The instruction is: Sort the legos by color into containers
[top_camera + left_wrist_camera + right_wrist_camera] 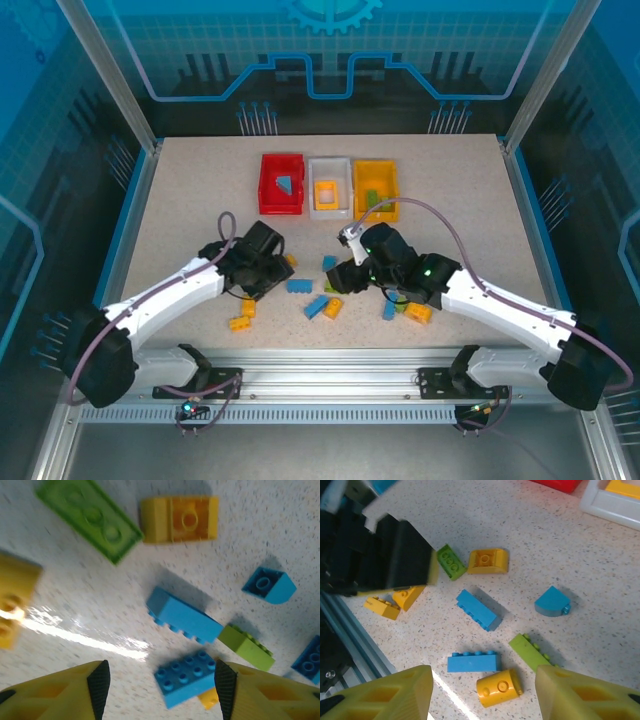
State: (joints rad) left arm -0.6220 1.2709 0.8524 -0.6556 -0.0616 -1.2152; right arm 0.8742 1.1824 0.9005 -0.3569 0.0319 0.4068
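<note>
From above, three bins stand in a row on the speckled bench [180, 220]: red bin [281, 183], white bin [330, 186], yellow bin [375, 189]. The legos [298, 286] lie loose nearer the arms. The right wrist view shows three blue, two green and four yellow. The left claw [160, 672] is apart over a blue brick [186, 678]. The right claw [484, 677] is apart too. Blue walls [60, 100] stand around.
</note>
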